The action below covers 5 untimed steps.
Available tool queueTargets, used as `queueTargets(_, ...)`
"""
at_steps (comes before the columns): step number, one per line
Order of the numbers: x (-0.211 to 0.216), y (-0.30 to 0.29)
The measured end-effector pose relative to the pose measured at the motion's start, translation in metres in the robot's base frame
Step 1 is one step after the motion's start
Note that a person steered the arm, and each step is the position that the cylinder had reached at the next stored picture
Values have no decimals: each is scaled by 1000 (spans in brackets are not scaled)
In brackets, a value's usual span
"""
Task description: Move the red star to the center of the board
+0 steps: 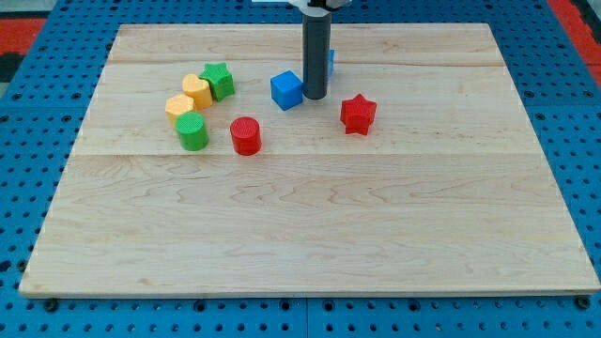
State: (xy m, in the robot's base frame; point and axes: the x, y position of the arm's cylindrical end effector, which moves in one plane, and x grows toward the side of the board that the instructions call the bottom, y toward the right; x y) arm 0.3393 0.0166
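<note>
The red star [358, 114] lies on the wooden board [310, 235], right of centre in the upper part. My tip [315, 97] stands up and to the left of the star, apart from it. The tip is right beside the blue cube [286, 90], at its right edge. The rod hides most of a second blue block [331, 62] behind it.
A red cylinder [246, 135] stands left of the star. Further left sits a cluster: a green cylinder [192, 130], two yellow blocks [179, 105] [196, 90] and a green star [218, 80].
</note>
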Motion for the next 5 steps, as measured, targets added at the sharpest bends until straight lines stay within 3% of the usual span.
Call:
queueTargets(2,6,132)
queueTargets(5,32,5)
